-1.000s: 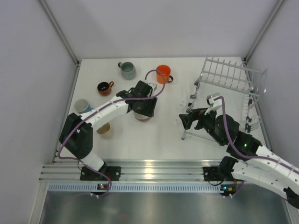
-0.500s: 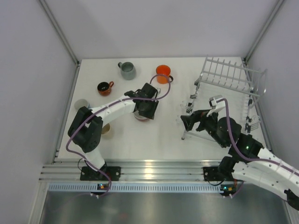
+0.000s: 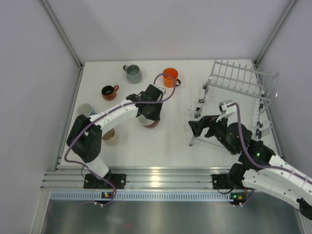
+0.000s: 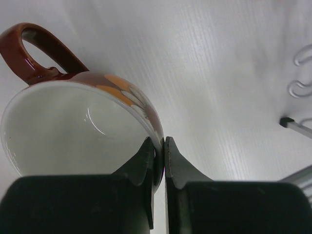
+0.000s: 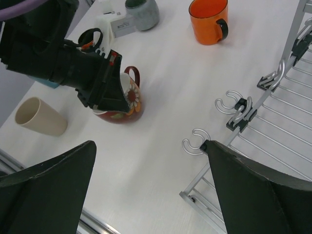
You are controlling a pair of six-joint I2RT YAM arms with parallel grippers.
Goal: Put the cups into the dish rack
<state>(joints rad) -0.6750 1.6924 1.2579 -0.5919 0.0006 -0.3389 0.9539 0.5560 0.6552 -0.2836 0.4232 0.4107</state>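
My left gripper is shut on the rim of the dark red flowered cup, one finger inside and one outside. That cup stands at mid-table under the left gripper. The other cups stand apart: grey, bright orange, squat orange-red, light blue, cream. The dish rack stands at the right. My right gripper hangs open by the rack's near-left corner, holding nothing.
Wire hooks stick out from the dish rack's left edge near my right fingers. Grey walls close in the table on three sides. An aluminium rail runs along the near edge.
My left gripper has closed on the dark red cup's rim, with the left arm shifting slightly. The right arm has barely moved.
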